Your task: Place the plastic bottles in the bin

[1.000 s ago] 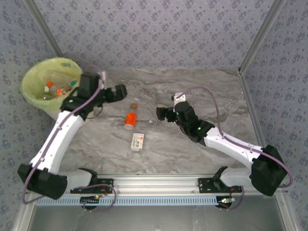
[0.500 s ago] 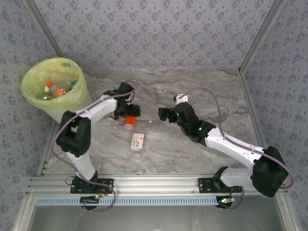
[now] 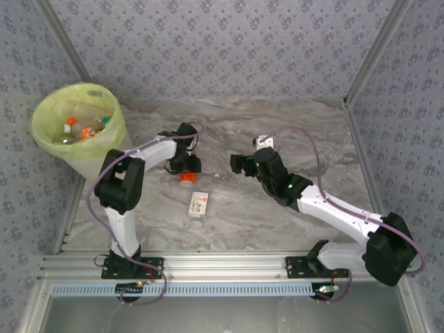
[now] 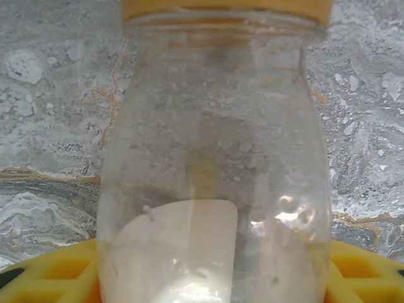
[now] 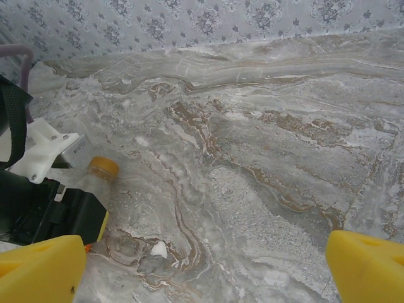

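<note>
The grey marble table [image 3: 291, 125] is mostly bare, with flowery walls [image 3: 229, 48] at its edges. The right gripper [image 5: 202, 268] is spread wide. I cannot tell if the left gripper [image 3: 186, 165] pinches the bottle [image 4: 214, 158].

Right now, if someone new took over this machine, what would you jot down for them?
Left gripper: around the clear plastic bottle with orange label lying on the marble table; grip not confirmed.
Right gripper: open, empty, hovering nearby.
Done: several bottles in the tall white bag-lined bin.
To do: this bottle and the white-and-red-labelled bottle toward the table's near edge.
</note>
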`<state>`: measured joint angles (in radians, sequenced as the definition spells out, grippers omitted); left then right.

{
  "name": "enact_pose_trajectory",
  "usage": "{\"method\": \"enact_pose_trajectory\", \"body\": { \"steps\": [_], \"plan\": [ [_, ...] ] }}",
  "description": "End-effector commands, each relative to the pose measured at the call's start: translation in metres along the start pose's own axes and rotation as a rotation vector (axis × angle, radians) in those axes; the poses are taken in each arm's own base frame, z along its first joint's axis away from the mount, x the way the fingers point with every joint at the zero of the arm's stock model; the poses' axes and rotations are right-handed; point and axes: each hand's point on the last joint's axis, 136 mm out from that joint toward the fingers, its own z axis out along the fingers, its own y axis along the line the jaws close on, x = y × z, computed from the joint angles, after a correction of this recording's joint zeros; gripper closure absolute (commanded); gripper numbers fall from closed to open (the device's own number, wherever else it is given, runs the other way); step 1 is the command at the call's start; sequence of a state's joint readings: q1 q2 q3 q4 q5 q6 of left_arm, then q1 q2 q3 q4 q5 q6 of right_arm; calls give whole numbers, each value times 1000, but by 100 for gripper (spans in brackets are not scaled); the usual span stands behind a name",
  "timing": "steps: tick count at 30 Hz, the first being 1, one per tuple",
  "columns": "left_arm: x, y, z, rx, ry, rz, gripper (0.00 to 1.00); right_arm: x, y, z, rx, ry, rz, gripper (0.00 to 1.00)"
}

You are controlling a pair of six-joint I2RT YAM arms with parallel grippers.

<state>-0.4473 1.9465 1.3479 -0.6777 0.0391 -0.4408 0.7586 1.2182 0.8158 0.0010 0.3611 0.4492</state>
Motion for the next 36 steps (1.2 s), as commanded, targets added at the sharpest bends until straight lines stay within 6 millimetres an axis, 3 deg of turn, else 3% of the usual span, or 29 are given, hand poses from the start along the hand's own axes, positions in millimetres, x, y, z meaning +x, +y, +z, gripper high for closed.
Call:
{"method": "enact_pose_trajectory", "body": {
  "steps": [1, 4, 10, 15, 20, 25, 32, 36],
  "plan": [
    [-11, -6, -24, 20, -62, 19, 47, -2, -8, -3, 32, -9, 12, 0],
    [-13, -7, -49, 44, -119, 10, 51, -2, -8, -3, 30, -11, 12, 0],
    [-28, -17, -122, 134, -317, 3, 60, -2, -7, -2, 21, -19, 3, 0],
    [-42, -18, -194, 165, -489, 29, 64, -11, 0, -4, -16, -50, -11, 0],
    [-48, -7, -263, 109, -622, 68, 65, -16, 1, -5, -21, -67, -14, 0],
    [-65, 20, -320, 45, -773, 62, 63, -18, 3, -3, -30, -75, -13, 0],
    [-87, 87, -376, -81, -878, -1, 61, -25, 5, -4, -39, -84, -17, 0],
    [-93, 128, -398, -107, -906, -69, 60, -23, 5, -4, -43, -79, -11, 0]
  ]
}}
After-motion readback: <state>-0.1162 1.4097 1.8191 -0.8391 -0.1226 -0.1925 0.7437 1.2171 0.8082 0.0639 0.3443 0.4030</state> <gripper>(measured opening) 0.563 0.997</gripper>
